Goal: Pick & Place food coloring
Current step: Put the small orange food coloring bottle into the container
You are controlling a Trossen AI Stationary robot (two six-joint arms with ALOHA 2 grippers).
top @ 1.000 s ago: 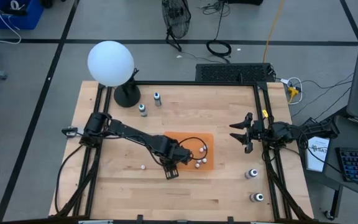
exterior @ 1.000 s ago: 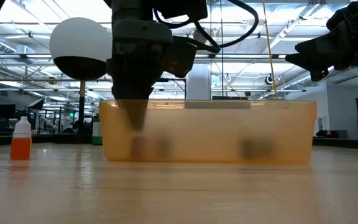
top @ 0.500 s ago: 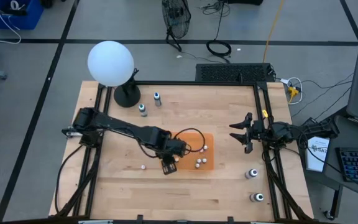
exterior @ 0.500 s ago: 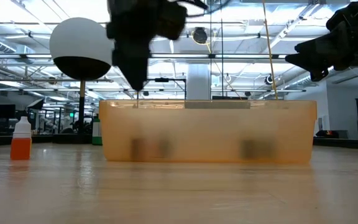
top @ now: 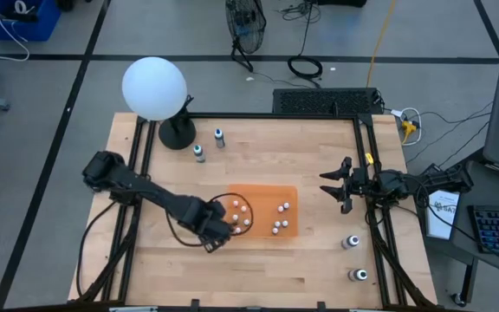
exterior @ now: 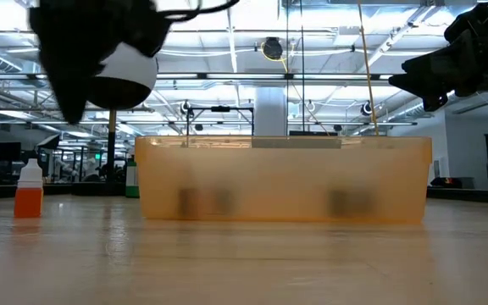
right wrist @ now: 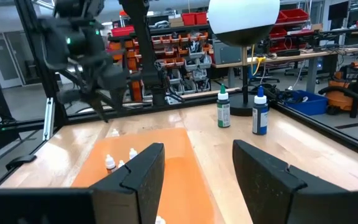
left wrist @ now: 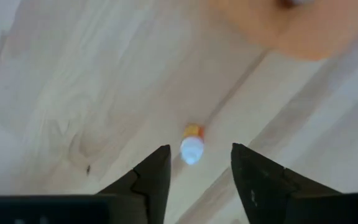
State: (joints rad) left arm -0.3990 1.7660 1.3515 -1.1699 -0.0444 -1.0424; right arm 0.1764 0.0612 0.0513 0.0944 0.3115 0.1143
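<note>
Since a second ago, your left claw (top: 213, 243) has left the orange tray (top: 267, 192) for bare table (top: 267, 269).

High view: about ten white-capped food coloring bottles in the tray; right claw (top: 334, 184) parked at the table's right edge.

Left wrist view: fingers apart, empty, above one orange bottle (left wrist: 192, 147) on pale wood grain.

Right wrist view: fingers apart, empty.

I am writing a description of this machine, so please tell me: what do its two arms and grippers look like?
Both arms are dark, nearly black, built of jointed segments. A thin black cable loops beside the left gripper. Its two fingers are dark, flat and angular. The right gripper has the same dark fingers, with a small yellow mark near it.
</note>
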